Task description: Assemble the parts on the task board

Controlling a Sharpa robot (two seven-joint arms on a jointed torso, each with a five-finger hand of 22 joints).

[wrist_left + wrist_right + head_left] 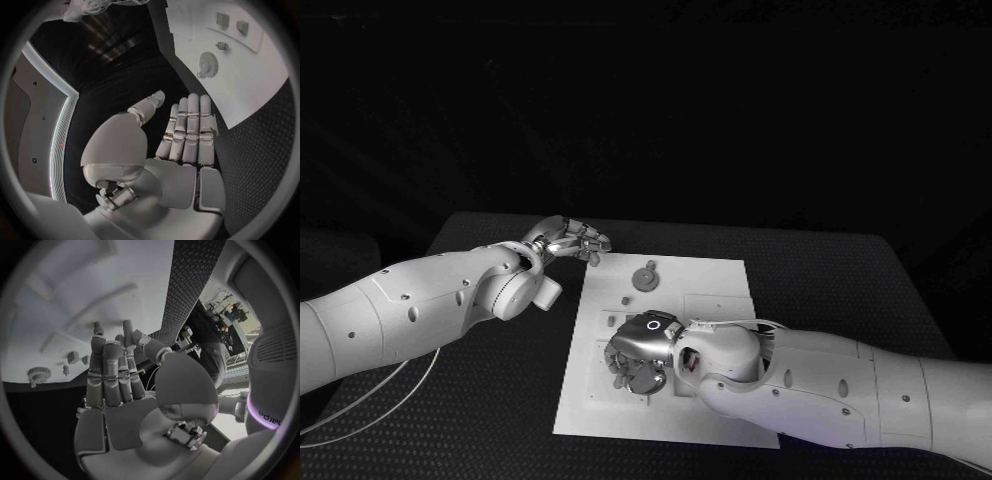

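- White task board [718, 275] flat in the middle of the black table [834, 270].
- Toothed gear part [646, 275] [207, 64] [39, 373] flat on the far half of the board, well apart from both hands; small peg [221, 46] [65, 370] and two small blocks [232, 23] [78, 357] near it.
- Left hand [567, 238] [181, 135] over bare table just beside the board's far left corner, fingers straight and side by side, thumb apart, holding nothing.
- Right hand [639, 355] [119, 380] low over the board's near half, fingers curled in, most likely holding a small part.
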